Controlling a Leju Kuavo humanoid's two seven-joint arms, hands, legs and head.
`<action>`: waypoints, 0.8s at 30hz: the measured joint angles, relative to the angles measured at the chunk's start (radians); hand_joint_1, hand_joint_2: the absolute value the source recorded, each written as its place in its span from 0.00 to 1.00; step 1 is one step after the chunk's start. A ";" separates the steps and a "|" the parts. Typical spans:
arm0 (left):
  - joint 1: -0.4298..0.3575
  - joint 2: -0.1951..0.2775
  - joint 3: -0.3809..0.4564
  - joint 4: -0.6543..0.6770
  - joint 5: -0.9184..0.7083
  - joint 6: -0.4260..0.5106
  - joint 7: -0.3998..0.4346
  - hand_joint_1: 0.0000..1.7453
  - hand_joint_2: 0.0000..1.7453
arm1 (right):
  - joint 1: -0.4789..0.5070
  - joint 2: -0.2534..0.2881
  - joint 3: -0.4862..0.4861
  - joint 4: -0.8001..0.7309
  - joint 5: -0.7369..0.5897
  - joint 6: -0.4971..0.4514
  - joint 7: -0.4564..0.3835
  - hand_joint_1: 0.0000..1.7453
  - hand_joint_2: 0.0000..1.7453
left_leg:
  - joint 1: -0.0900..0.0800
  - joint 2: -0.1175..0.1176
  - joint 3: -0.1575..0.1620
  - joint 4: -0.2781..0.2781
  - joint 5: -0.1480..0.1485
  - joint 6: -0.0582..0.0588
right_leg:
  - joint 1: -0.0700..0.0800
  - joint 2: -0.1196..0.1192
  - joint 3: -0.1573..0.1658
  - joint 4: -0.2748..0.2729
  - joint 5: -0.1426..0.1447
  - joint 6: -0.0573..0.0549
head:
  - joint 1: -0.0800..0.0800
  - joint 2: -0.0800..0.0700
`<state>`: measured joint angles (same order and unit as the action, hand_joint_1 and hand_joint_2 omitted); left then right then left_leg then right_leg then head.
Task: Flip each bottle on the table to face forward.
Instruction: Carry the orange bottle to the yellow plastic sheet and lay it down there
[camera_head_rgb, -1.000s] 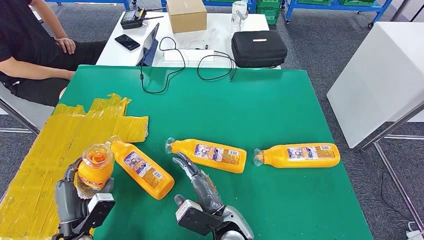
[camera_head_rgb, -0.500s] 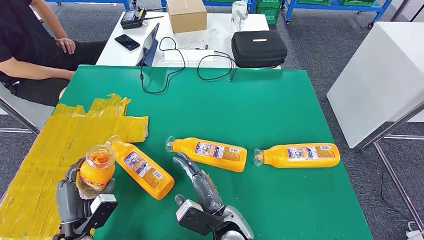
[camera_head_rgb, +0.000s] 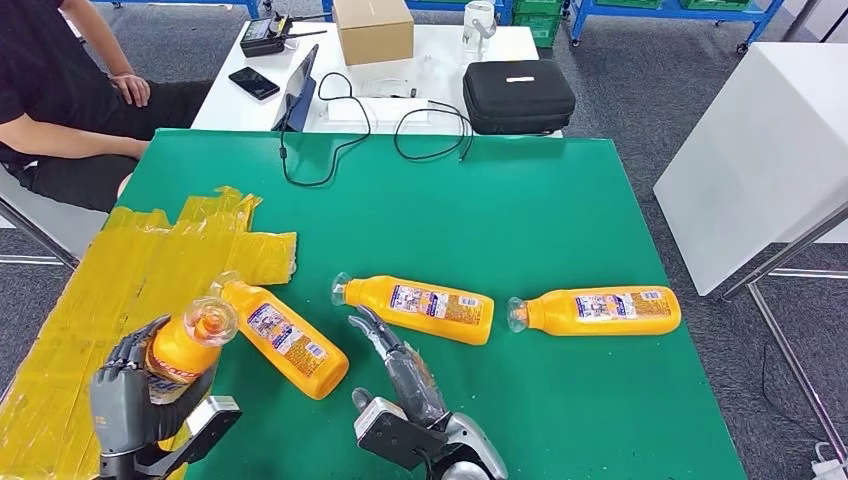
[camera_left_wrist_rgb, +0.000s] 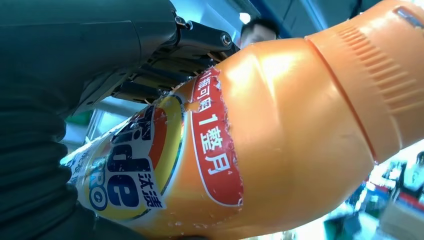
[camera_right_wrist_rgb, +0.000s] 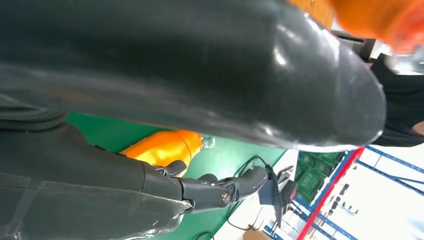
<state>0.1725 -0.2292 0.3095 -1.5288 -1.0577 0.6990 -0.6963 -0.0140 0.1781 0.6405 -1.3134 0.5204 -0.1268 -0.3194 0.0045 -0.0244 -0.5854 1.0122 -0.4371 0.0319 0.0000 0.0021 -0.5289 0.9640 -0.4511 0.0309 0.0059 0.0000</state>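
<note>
**Now one bottle is lifted and three lie flat on the green table**

Leftmost, the left hand (camera_head_rgb: 125, 400) grips an orange bottle (camera_head_rgb: 183, 348) off the table, tilted, its clear cap end up and toward the far right. Close up, the left wrist view shows the held bottle's front label (blue letters on yellow, a red band with white characters) beside the dark fingers (camera_left_wrist_rgb: 165, 55).

Just beside it, a second bottle (camera_head_rgb: 285, 339) lies diagonally on the green table (camera_head_rgb: 520, 200), one end at the edge of the yellow tape patch (camera_head_rgb: 130, 270).

Next, the right hand (camera_head_rgb: 400, 375) rests low over the table, holding nothing, fingers stretched forward toward a third bottle (camera_head_rgb: 420, 308), which lies on its side with the printed label up.

Farthest right, a fourth bottle (camera_head_rgb: 598, 309) lies flat, cap end pointing left, close to the third bottle's base.
</note>
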 joint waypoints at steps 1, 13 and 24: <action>0.003 0.000 0.001 -0.016 0.006 0.000 0.000 1.00 1.00 | 0.000 0.000 0.000 0.002 0.000 0.001 0.000 0.00 0.00 | 0.000 -0.001 0.000 0.000 0.000 0.000 | 0.000 0.000 0.000 0.000 0.000 0.000 | 0.000 0.000; 0.114 -0.004 -0.113 -0.454 0.022 0.002 0.019 1.00 1.00 | 0.002 0.000 -0.001 0.004 0.016 -0.006 0.030 0.00 0.00 | -0.001 -0.001 -0.003 0.000 -0.001 0.000 | 0.000 0.000 -0.013 0.000 0.000 0.000 | 0.000 0.000; 0.135 -0.007 -0.193 -0.609 -0.079 0.001 0.012 1.00 1.00 | 0.002 0.000 -0.001 0.003 0.019 -0.008 0.040 0.00 0.00 | 0.000 0.000 -0.003 0.000 0.000 0.000 | 0.000 0.000 -0.011 0.000 0.000 0.000 | 0.000 0.000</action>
<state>0.3077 -0.2362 0.1162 -2.1379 -1.1369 0.7004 -0.6846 -0.0124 0.1781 0.6397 -1.3100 0.5390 -0.1347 -0.2797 0.0043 -0.0243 -0.5882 1.0123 -0.4374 0.0317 -0.0002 0.0022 -0.5401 0.9638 -0.4514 0.0309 0.0058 0.0000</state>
